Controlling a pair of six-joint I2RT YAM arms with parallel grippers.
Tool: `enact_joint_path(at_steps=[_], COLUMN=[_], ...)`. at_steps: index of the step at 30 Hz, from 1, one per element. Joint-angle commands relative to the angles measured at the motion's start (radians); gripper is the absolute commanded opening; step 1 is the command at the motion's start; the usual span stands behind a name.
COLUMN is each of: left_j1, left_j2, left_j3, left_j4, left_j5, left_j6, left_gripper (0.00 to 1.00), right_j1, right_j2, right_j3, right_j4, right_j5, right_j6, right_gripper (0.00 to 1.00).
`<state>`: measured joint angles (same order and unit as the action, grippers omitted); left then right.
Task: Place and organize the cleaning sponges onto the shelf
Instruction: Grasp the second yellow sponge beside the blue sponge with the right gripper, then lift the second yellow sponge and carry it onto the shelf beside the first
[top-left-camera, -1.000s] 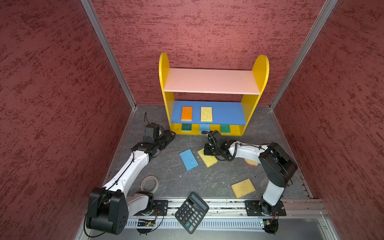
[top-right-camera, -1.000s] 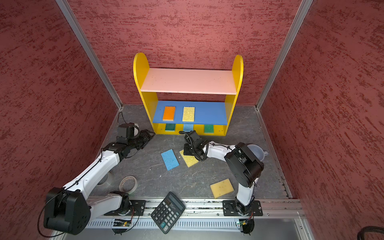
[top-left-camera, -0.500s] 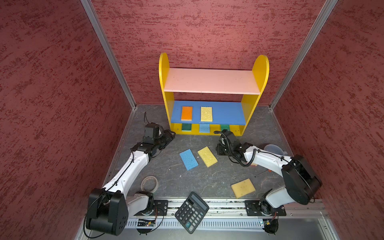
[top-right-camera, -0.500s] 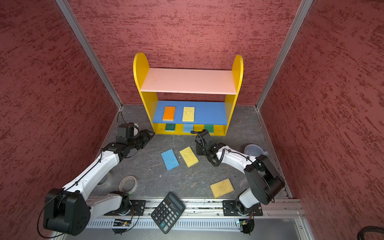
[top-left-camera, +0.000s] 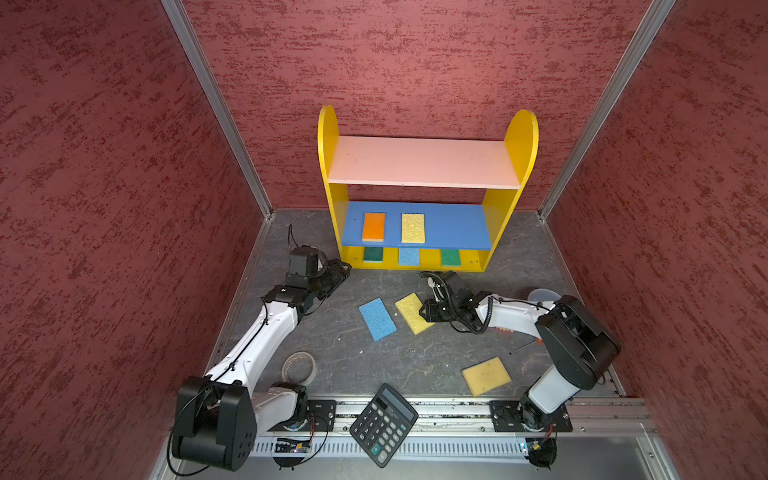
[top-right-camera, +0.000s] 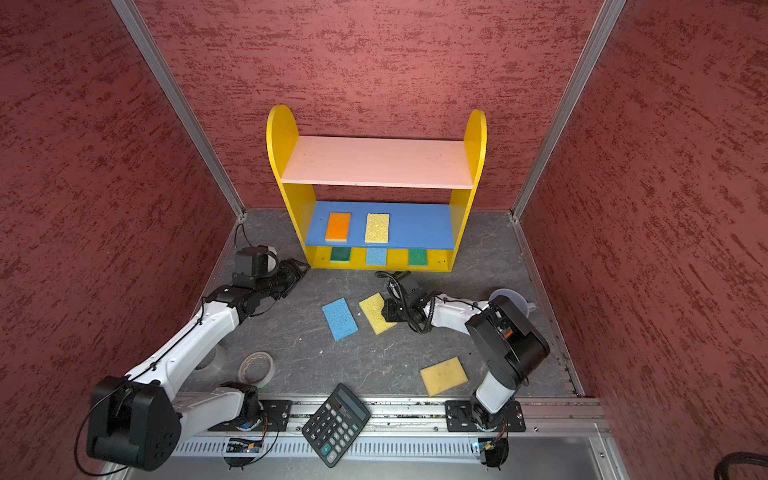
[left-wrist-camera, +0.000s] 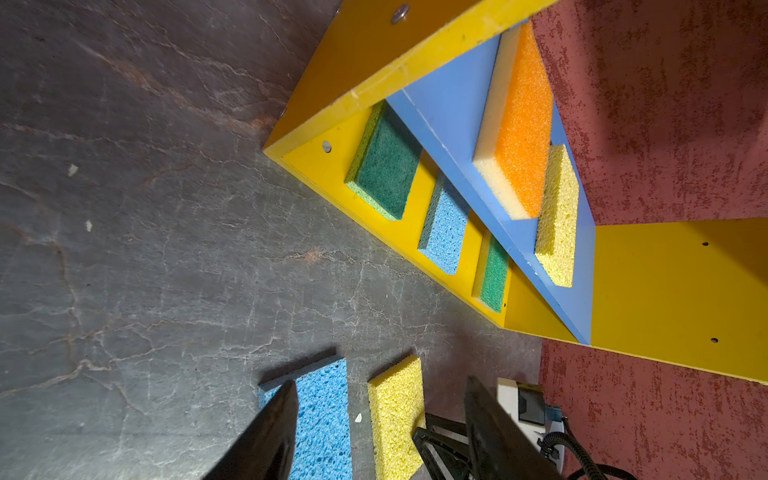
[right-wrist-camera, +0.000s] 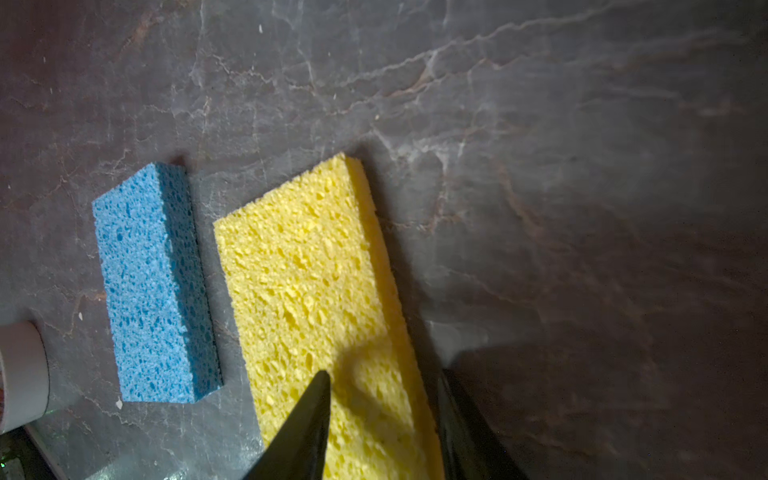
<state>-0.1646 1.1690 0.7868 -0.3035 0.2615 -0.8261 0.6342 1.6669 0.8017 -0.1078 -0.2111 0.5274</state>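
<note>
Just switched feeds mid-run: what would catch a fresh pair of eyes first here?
The yellow-sided shelf against the back wall, with an orange sponge and a yellow sponge on its blue board. Next, the right gripper, jaws open over the edge of a loose yellow sponge on the floor beside a blue sponge. A black calculator lies across the front rail.

Five sponges (top-left-camera: 373, 226) on the shelf (top-left-camera: 424, 162)

Your way onto the shelf (top-left-camera: 328, 137) is free at the pink top board (top-left-camera: 424, 162) and the blue board (top-left-camera: 457, 228), right half; a blue sponge (top-left-camera: 377, 318) and a yellow sponge (top-left-camera: 409, 313) crowd the surface (top-left-camera: 332, 353) at frame centre.
</note>
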Motion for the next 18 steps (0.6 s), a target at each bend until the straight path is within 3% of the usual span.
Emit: enact_joint_path(at_steps=[1, 4, 7, 18], left_j1=[0.002, 0.003, 0.004, 0.017], left_j2=[0.011, 0.019, 0.03, 0.026], left_j3=[-0.014, -0.013, -0.009, 0.04], left_j4=[0.026, 0.027, 0.037, -0.01], left_j5=[0.004, -0.001, 0.01, -0.008], left_j6=[-0.005, -0.002, -0.007, 0.029], left_gripper=[0.63, 0.63, 0.63, 0.63], right_j1=[0.002, 0.003, 0.003, -0.028], right_j2=[0.029, 0.02, -0.008, -0.288], right_j3=[0.019, 0.006, 0.01, 0.082], right_j4=[0.026, 0.043, 0.027, -0.194], right_j5=[-0.016, -0.001, 0.033, 0.281], right_j6=[0.015, 0.016, -0.013, -0.184], right_gripper=[0.33, 0.12, 0.01, 0.0])
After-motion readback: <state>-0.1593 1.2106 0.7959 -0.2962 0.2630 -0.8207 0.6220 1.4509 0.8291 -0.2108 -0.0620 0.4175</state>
